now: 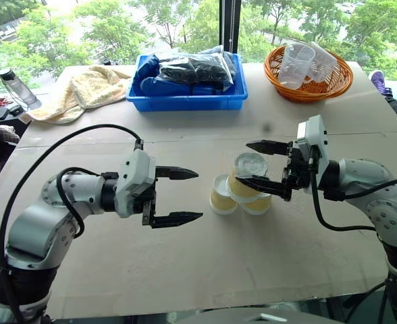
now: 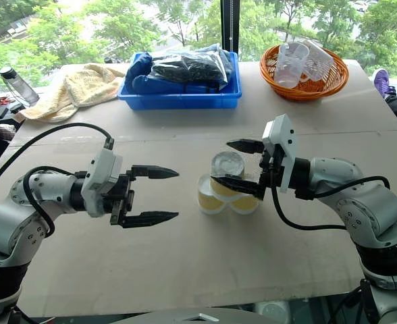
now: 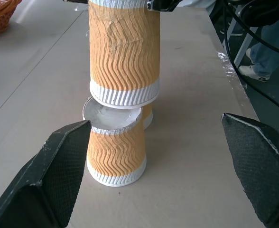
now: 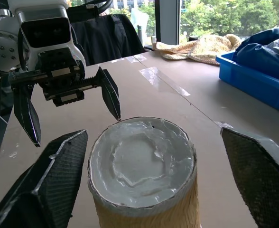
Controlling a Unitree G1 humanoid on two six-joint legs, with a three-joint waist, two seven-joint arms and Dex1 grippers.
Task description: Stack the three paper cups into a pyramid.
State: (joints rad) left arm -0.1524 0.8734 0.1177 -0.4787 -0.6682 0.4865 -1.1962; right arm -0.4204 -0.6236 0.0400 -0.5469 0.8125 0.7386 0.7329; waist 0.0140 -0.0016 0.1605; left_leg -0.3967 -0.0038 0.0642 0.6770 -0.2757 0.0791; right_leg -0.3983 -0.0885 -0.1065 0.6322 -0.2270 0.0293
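Three paper cups (image 1: 241,190) stand upside down at the middle of the counter (image 1: 205,270) as a pyramid: two side by side on the surface, the third resting across their white bases. The right pincer (image 1: 265,166) flanks the top cup with its fingers spread apart, one on each side and clear of the ribbed wall — the cup appears released. The left pincer (image 1: 179,196) waits just beside the stack, likewise spread apart and holding nothing. In the left wrist view the top cup sits somewhat off-centre over the near base cup (image 3: 115,145), so balance looks narrow. The step in hand is judged to be the withdrawal: the right pincer should back straight away with both fingers kept wide — no sideways sweep, no brush against the rim.
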